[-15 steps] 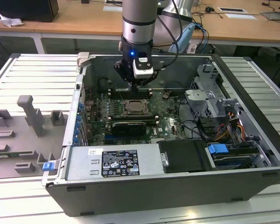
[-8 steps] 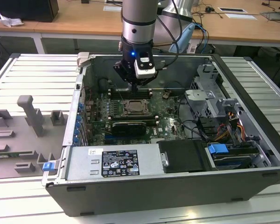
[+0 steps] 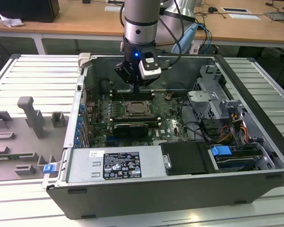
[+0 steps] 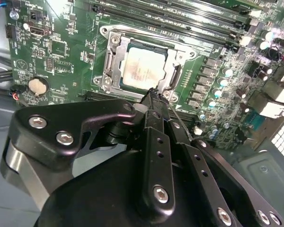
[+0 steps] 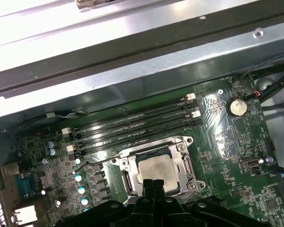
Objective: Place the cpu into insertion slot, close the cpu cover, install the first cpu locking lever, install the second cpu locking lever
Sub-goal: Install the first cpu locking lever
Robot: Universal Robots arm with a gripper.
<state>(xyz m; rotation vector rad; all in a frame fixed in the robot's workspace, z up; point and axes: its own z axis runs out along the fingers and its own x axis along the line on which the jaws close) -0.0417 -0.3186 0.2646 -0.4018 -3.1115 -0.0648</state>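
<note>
The cpu (image 4: 143, 69) is seen seated flat in the insertion slot (image 4: 114, 71), its pale silver-grey top showing through the square window of the cpu cover (image 4: 173, 78), which is lowered over it. In the first wrist view the same chip (image 5: 155, 170) is framed by the metal rim of the socket (image 5: 184, 163). A thin locking lever (image 4: 176, 80) is seen lying along one side of the frame; whether it is latched cannot be told.

The chip is judged to be light, stiff and fragile, with a smooth, rather slippery lid; if lifted, it would best be held by two opposite edges, never pressed on its underside. The cover is judged to be thin springy sheet metal, and the lever a stiff wire that resists when pushed.

The gripper (image 4: 154, 94) is held some way above the socket, its black fingers (image 5: 154, 185) drawn close together with nothing between them. In the exterior view the gripper (image 3: 136, 90) is seen pointing straight down into the open computer case (image 3: 255, 156), over the green motherboard (image 3: 173, 125).

Long black memory slots (image 5: 132, 125) are seen on the far side of the socket. A round coin battery (image 5: 236, 107) is set well apart from it. At the near edge of the case a black-labelled power supply box (image 3: 120, 165) is mounted. Outside the case, to the exterior view's left, grey fixture blocks (image 3: 31, 116) are laid on the slatted table (image 3: 33, 71).
</note>
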